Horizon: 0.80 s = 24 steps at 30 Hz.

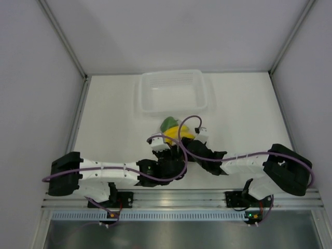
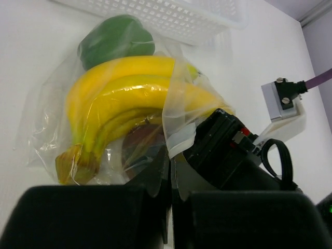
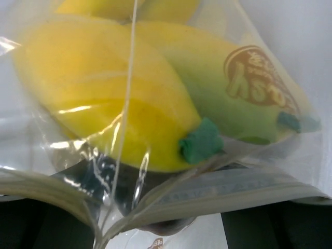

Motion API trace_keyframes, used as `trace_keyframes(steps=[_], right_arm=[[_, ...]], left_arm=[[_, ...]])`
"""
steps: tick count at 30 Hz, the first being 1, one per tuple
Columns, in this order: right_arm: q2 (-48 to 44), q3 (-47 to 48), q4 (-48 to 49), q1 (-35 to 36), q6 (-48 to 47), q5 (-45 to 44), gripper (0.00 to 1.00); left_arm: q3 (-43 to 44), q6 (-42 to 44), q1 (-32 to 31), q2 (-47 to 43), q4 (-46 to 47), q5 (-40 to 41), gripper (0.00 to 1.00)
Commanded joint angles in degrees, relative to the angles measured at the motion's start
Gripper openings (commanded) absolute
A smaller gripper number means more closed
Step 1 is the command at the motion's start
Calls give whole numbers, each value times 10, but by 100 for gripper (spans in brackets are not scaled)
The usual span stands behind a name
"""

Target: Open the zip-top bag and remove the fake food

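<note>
Left fingers pressed together on a fold of the zip-top bag, at its mouth. Right fingers flank the zip lip; grip not discernible. Bag lies on desk just short of the tray. Banana bunch, green pepper and dark red fruit all inside. Step, as judged: opening the seal. Next: both arms hold a lip and pull in opposite directions.

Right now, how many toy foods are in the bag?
3: green pepper at the far end, yellow banana bunch in the middle, dark red fruit beneath it. More may be hidden.
</note>
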State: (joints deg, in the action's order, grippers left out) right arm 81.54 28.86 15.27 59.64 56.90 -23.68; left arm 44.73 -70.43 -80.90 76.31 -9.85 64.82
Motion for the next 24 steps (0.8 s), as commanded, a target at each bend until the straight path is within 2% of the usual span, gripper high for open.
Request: trace_keyframes(steps=[1,5,9,17,21,24], right_arm=[[-42,-7,-52,10,-43,-54,34],[-101,0,-102,37,-59,-91,32],[-164,-6,-132,58,-69,-88,32],[-326,-35,-151,67,-123,-42,31],[-390,-17,-223,68,-158,16,31],[-453,5,-282,67,-176,21,31]], left_arm=[[-8,-3,-1,-15,15,32,0],[11,19,10,4,-5,30,0],[17,18,19,19,-5,22,0],[28,25,29,42,-4,2,0],[14,28,42,19,-5,-4,0],[-3,24,42,-8,-5,-2,0]])
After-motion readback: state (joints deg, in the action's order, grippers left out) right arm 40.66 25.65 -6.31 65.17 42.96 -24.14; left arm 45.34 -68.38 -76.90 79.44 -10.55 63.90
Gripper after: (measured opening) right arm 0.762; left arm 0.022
